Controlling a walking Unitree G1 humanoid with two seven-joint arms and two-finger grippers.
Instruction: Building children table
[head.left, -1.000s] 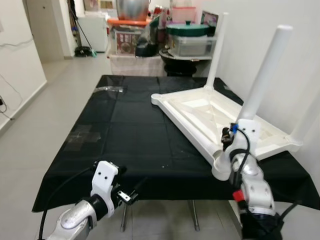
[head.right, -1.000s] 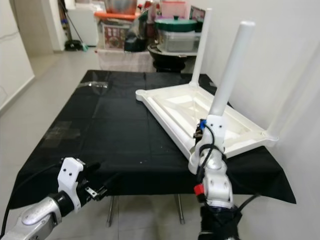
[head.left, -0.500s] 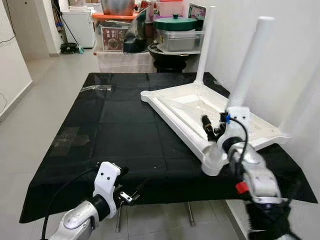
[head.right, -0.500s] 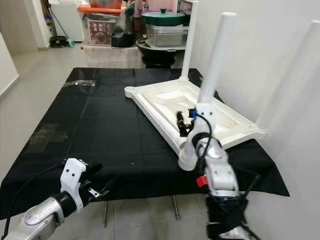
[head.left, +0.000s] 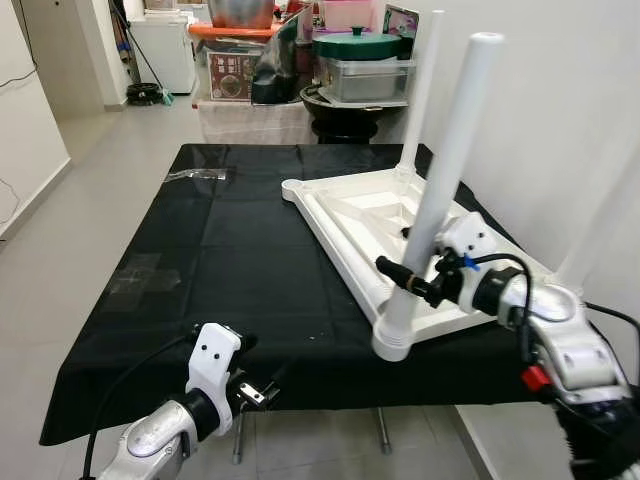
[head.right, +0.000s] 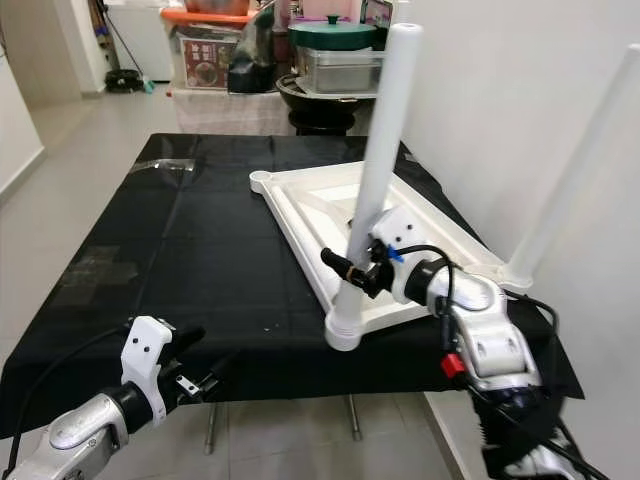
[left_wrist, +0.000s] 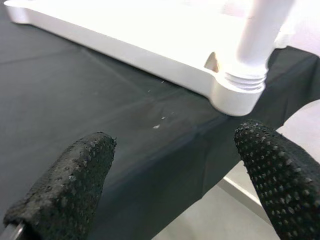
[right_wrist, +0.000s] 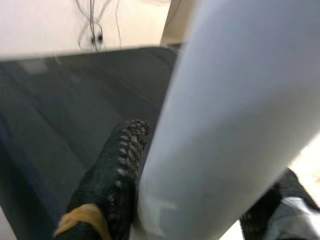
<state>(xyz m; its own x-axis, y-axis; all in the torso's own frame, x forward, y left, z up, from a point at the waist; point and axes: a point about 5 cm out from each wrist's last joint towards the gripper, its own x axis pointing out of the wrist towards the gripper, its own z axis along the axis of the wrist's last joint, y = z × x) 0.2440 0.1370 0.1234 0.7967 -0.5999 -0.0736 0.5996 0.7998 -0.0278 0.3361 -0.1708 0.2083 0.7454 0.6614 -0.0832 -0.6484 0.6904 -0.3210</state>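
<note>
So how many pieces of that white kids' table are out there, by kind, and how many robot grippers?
tabletop: 1
legs: 3, namely near leg, far leg, wall-side leg
grippers: 2, namely left gripper, right gripper closed around the near leg
Total: 6

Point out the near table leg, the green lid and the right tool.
near table leg (head.left: 447, 170), left eye view, mid shaft
green lid (head.left: 365, 45), left eye view, top surface
right tool (right_wrist: 190, 200), right wrist view, between fingertips
</note>
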